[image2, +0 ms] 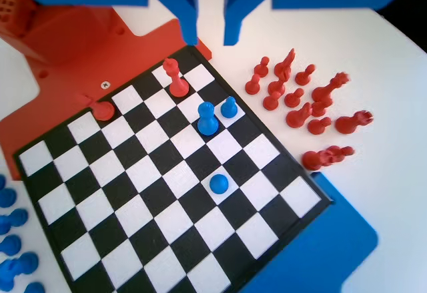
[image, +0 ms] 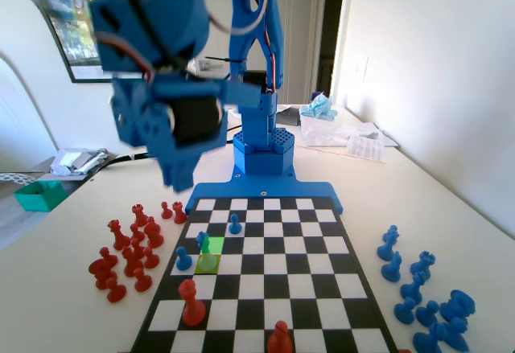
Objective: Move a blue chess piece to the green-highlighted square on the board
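Pale tabletop, white-walled room behind. Looked along the board (image: 265,289) in the fixed view and took the green-highlighted square (image: 214,245) as the mark for everything else.

Found the blue chess piece (image: 203,241) upright at that square's left edge, seemingly with its base on the green, though could not settle from this low angle whether fully inside it. Picked out the same piece in the wrist view (image2: 207,118) as the tallest of three blue ones on the board. Noted a blue pawn (image: 184,258) one file left of the green square and a little nearer the camera, another blue pawn (image: 234,223) one file right of it and a rank farther off, and a paler yellow-green square (image: 208,263) adjoining on the near side.

Saw the gripper (image2: 210,39) raised well clear of the board, jaws parted with nothing between them. Placed it in the fixed view (image: 177,178) as a blurred mass above and beyond the green square, toward the arm's base.

In the wrist view, lay almost straight below the gap between the jaws, well apart from them. Stood with long axis vertical, knob up, so showed no sideways heading to align to. Judged any coming move as a plain vertical one, with the left-hand pawn the closest thing to clip.
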Motion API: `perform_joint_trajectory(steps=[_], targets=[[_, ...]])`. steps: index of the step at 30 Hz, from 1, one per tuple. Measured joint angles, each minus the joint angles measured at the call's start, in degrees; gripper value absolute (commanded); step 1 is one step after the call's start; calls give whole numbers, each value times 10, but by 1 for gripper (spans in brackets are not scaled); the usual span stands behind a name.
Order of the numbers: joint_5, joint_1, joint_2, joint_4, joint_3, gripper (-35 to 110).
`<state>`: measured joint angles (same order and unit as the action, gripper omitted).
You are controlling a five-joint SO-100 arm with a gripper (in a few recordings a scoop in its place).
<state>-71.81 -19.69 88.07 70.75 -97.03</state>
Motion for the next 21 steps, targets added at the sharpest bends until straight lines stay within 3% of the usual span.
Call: perform_joint_trajectory(steps=[21], targets=[[11,38,-62,-94,-33,15]])
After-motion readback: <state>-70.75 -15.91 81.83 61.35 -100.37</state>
